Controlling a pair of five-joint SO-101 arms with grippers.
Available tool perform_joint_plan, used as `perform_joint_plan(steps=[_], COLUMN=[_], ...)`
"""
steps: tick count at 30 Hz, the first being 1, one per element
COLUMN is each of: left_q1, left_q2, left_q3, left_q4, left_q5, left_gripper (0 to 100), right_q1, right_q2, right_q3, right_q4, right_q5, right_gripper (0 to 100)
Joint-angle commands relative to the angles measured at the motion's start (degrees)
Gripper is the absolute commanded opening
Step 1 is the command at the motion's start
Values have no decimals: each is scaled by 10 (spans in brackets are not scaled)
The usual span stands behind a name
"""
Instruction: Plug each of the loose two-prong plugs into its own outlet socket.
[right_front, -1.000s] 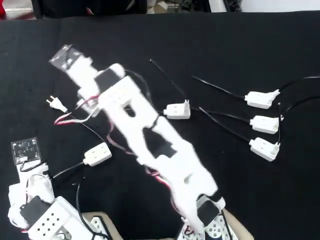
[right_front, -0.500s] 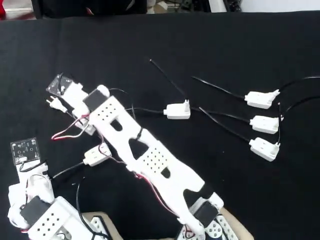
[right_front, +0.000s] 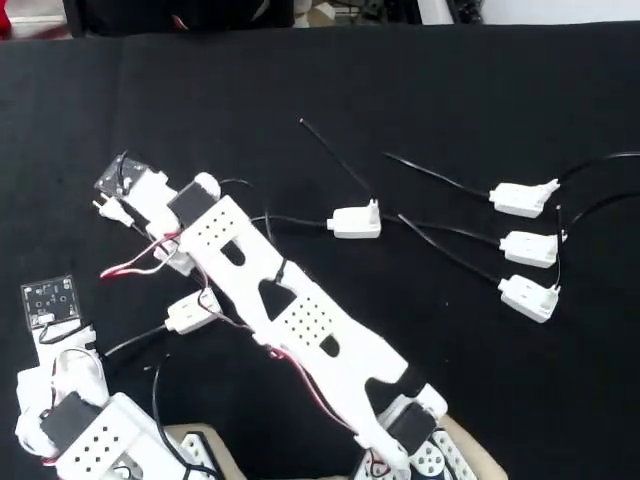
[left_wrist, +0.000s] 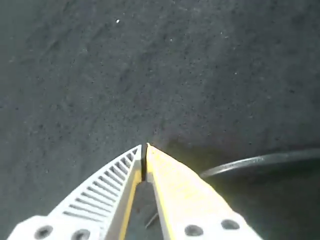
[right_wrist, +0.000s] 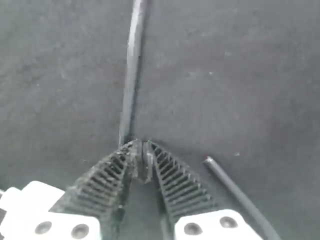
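Observation:
A loose white two-prong plug (right_front: 112, 208) lies at the table's left, its black cord trailing toward the near edge. My right gripper (right_front: 116, 180) sits just to the right of it, at the end of the arm stretched across the table. In the right wrist view the right gripper (right_wrist: 143, 150) is shut, tips on the cloth where a black cord (right_wrist: 131, 65) reaches them; I cannot tell whether the cord is pinched. An empty white outlet socket (right_front: 194, 311) lies beside that arm. My left gripper (left_wrist: 145, 148) is shut and empty over bare cloth, a black cord (left_wrist: 260, 161) beside it.
A socket with a plug in it (right_front: 354, 221) lies mid-table. Three more plugged sockets (right_front: 528, 247) are stacked at the right, cords fanning leftward. The left arm (right_front: 85, 435) is folded at the near-left corner. A loose cord end (right_wrist: 209, 161) lies near the right fingers.
The right arm swung down and toward the near-left, bringing its gripper from farther back to right beside the loose plug. It barely moved over the last half second.

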Motion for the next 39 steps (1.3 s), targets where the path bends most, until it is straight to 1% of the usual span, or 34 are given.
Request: perform_joint_plan(steps=[1, 3, 7, 14, 16, 19, 21, 23, 27, 29, 30, 35, 39], left_q1=[8, 21, 20, 22, 22, 22, 22, 22, 22, 21, 20, 18, 18], left_q2=[-5, -5, -5, -5, -5, -5, -5, -5, -5, -5, -5, -5, -5], left_q3=[4, 4, 4, 3, 2, 2, 2, 1, 1, 1, 1, 1, 2], left_q4=[0, 0, 1, 4, 4, 4, 4, 4, 4, 4, 4, 4, 4], left_q5=[3, 3, 3, 7, 23, 32, 33, 33, 33, 33, 33, 33, 33], left_gripper=[41, 41, 41, 41, 41, 41, 41, 41, 41, 41, 41, 41, 41], right_q1=[-16, -30, -25, 40, 47, 47, 31, 7, -43, -57, -61, -62, -62], right_q2=[-53, -56, -62, -111, -119, -118, -114, -105, -81, -65, -58, -14, 20], right_q3=[-22, -23, -24, -22, -22, -21, -19, -20, -19, -20, -20, -19, -19], right_q4=[15, 21, 16, -11, -14, -11, -8, 2, -3, -5, -5, -33, -33], right_q5=[-43, -47, -49, -47, -47, -47, -47, -52, -85, -66, -52, -45, -42], right_gripper=[11, 11, 11, 11, 11, 12, 15, 48, 204, 247, 252, 224, 157])
